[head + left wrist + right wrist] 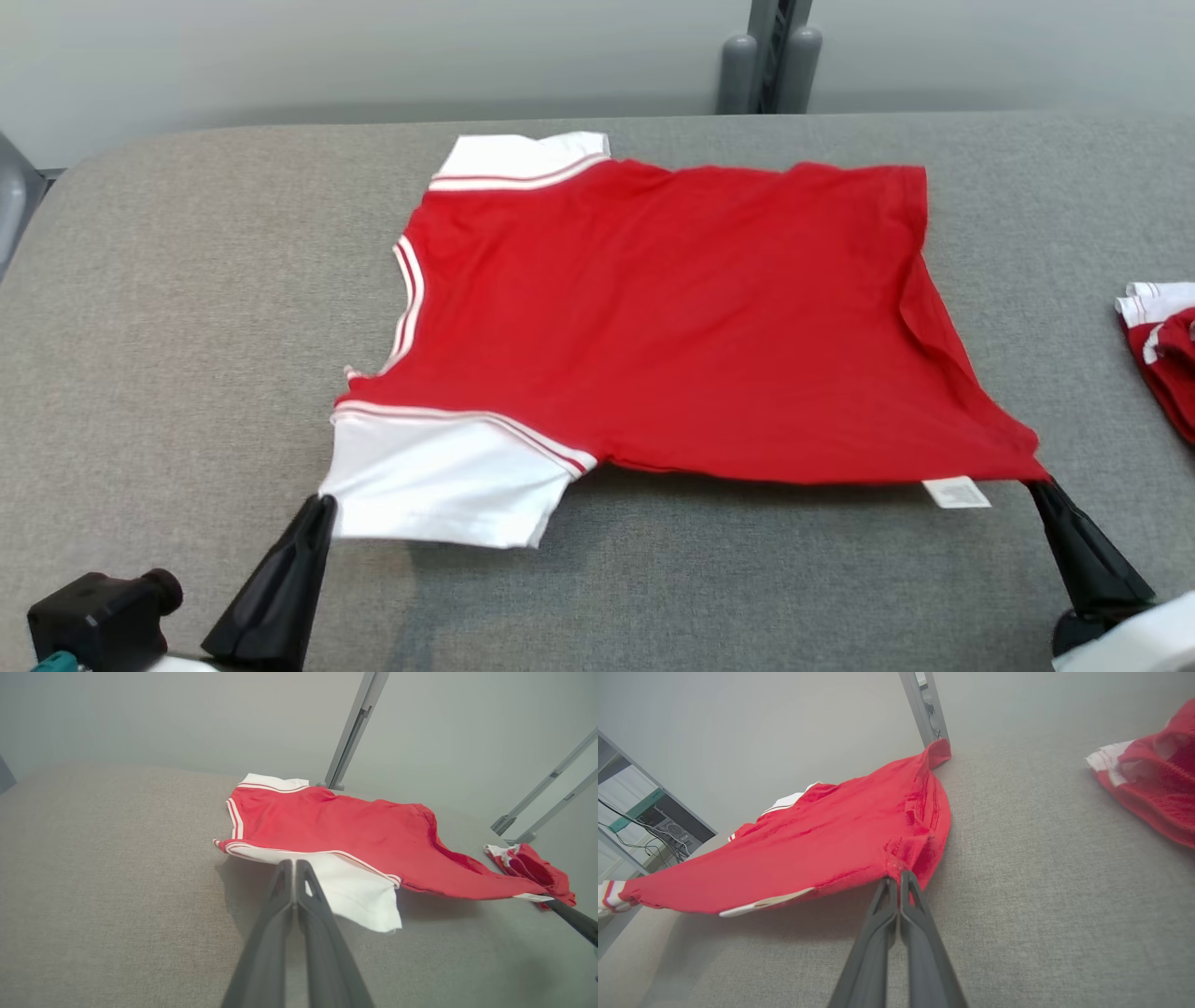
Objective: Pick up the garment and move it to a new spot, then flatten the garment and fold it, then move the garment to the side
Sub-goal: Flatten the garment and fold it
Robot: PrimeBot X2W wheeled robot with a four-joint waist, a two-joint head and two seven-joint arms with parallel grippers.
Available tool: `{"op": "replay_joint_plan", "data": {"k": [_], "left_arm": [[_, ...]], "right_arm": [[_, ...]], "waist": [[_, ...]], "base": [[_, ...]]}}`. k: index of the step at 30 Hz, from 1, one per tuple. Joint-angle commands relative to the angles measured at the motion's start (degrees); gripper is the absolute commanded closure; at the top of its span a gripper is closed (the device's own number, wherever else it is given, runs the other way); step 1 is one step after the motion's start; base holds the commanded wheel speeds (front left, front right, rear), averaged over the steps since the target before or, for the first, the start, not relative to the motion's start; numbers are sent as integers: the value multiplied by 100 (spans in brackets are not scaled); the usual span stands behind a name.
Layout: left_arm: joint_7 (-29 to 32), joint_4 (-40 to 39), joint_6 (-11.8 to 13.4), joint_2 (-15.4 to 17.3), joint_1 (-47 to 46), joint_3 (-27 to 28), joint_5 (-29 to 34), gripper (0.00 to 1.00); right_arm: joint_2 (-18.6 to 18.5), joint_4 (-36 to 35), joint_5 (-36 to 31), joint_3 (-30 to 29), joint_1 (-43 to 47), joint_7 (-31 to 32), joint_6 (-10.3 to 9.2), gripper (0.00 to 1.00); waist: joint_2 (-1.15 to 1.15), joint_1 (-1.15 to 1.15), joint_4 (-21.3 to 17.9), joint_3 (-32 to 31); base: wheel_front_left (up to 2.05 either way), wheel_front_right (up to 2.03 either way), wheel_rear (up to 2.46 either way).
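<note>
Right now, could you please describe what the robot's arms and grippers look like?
The left gripper and right gripper each have two long black fingers tapering to slim tips. A white forearm shell shows behind the right one; a black boxy module sits beside the left.

Left gripper point(318, 511) and right gripper point(1038, 487) of long, tapered matte-black fingers; glossy white forearm shell point(1141, 640); boxy black module point(93, 614) with stubby cylindrical knob, teal fleck beneath.

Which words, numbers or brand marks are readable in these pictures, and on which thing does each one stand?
No text can be read in any view.
On the white tag at the hem of the red garment: any print is too small and blurred to read.
</note>
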Motion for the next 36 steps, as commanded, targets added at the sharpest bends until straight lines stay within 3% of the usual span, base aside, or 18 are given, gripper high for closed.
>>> {"op": "replay_joint_plan", "data": {"k": [1,8,13,18,26,36], "left_arm": [[132,-265,87,102,152,70,-77,100],[596,-1001,46,577,422,250,-216,100],[702,-1528,-180,647,532,222,-548,100],[641,-1713,-229,697,627,368,-671,100],[485,-1420,-495,653,270,560,-951,100],[373,-2,-1140,458,-1177,672,-1585,100]], "right_arm": [[40,-222,-150,-286,295,143,0,100],[362,-1178,-707,-1169,1154,986,0,100],[801,-2075,-1088,-1684,1595,1684,0,100],[1114,-2531,-1374,-1983,1827,2143,0,100],[1428,-2649,-1333,-2062,1493,2467,0,100],[1533,-1703,-1355,-2114,122,2804,0,100]], "waist": [[0,0,78,-75],[0,0,139,-122],[0,0,157,-129],[0,0,143,-41],[0,0,30,239],[0,0,-123,935]], "base": [[0,0,0],[0,0,0],[0,0,0],[0,0,0],[0,0,0],[0,0,0]]}}
